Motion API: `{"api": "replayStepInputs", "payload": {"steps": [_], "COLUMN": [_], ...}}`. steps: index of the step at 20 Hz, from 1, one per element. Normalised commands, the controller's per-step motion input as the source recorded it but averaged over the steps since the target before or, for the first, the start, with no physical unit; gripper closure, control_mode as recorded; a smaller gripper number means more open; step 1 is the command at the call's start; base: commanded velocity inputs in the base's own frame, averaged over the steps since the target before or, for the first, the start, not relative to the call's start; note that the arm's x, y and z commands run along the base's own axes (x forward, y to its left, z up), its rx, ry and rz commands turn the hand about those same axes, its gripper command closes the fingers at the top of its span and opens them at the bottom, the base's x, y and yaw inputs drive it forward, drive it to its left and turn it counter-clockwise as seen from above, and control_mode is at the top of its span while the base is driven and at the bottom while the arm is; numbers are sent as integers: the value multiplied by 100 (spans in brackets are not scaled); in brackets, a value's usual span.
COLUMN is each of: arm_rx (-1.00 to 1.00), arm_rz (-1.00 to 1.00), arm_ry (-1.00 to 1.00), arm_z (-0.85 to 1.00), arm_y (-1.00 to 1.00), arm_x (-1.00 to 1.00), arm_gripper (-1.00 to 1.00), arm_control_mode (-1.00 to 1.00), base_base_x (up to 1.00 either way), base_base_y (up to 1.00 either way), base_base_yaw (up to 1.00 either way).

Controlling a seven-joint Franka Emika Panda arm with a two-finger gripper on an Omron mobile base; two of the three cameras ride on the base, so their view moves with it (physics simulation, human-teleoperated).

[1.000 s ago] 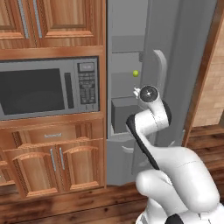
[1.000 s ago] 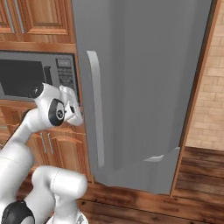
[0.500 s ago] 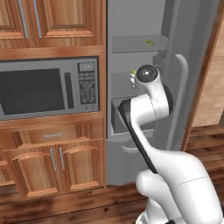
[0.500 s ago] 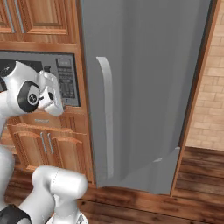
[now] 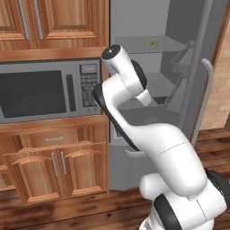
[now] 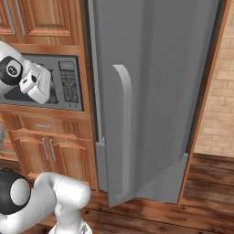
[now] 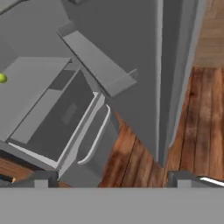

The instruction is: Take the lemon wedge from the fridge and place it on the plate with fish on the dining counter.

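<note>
fridge [image 5: 179, 67]: door swung open, grey shelves showing | lemon wedge [image 5: 153, 44]: small yellow-green piece on the upper shelf, untouched | gripper [image 7: 111, 177]: jaws wide apart, empty, looking down over shelves and drawer | microwave [image 5: 45, 90]: left of fridge

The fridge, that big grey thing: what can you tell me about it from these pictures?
The fridge is tall, plain grey and matte, set into wooden cabinets beside a microwave. Its door stands swung open toward the brick wall, carrying a long pale vertical handle and grey door bins on its inner side. Inside are grey shelves, and below the open compartment is a grey drawer with a curved pull. A small yellow-green piece lies on an upper shelf. The robot's arm rises in front of it, not touching.
</note>
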Motion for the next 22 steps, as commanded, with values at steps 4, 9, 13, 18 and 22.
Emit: {"api": "replayStepInputs", "payload": {"steps": [4,9,13,18,22], "arm_rx": [-1,-16,-25,-13,0], "arm_rz": [-23,-27,-16,0,0], "arm_ry": [2,-10,-8,-2,0], "arm_z": [-19,-34,-41,-19,0], "arm_y": [-53,-81,-57,-9,-51], "arm_x": [0,-15,4,3,34], "arm_gripper": [-100,-100,-100,-100,-100], "arm_control_mode": [-100,-100,-100,-100,-100], "base_base_x": [0,0,0,0,0], "base_base_y": [0,0,0,0,0], "base_base_yaw": [0,0,0,0,0]}}
